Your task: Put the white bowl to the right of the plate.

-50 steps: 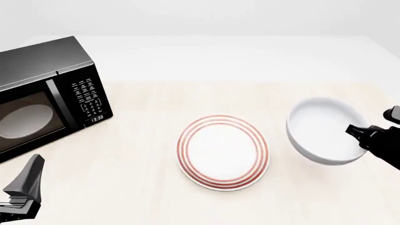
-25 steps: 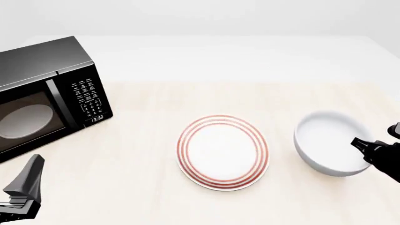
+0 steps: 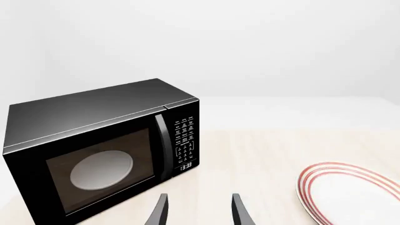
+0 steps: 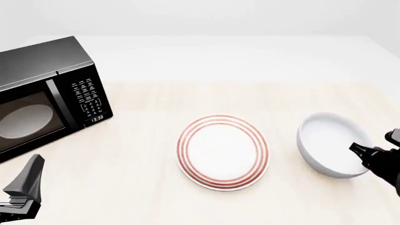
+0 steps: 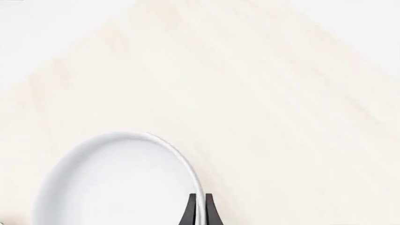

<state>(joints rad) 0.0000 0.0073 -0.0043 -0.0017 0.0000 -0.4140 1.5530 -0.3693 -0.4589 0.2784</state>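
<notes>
1. At the lower left corner of the front view, nearest the camera, my left gripper (image 4: 25, 187) hangs over the table (image 4: 144, 187) with nothing in it. In the left wrist view its two dark fingertips (image 3: 161, 212) stand spread apart with bare table between them.

2. At the lower right edge of the front view, my right gripper (image 4: 368, 152) reaches in from the right. Its fingers are pinching the near right rim of the white bowl (image 4: 331, 143). In the right wrist view the two dark fingertips (image 5: 190, 213) sit at the bottom centre of the frame, pressed onto the thin white rim from either side, one inside the bowl and one outside.

3. The white bowl lies at the right of the front view, to the right of the plate (image 4: 223, 152) and apart from it, with a strip of table between them. It looks tilted a little, its opening turned toward the upper left. I cannot tell whether its base touches the table.

4. The plate lies flat in the centre of the front view, its red rings showing all round. In the left wrist view only part of it shows at the lower right of the frame.

5. Farther back at the left edge of the front view stands the black microwave (image 4: 44, 93), door closed, a pale oval disc (image 4: 22, 121) showing behind its glass and its keypad (image 4: 87, 101) on its right side.

6. Beyond the pale wood of the table lies a plain white surround.
</notes>
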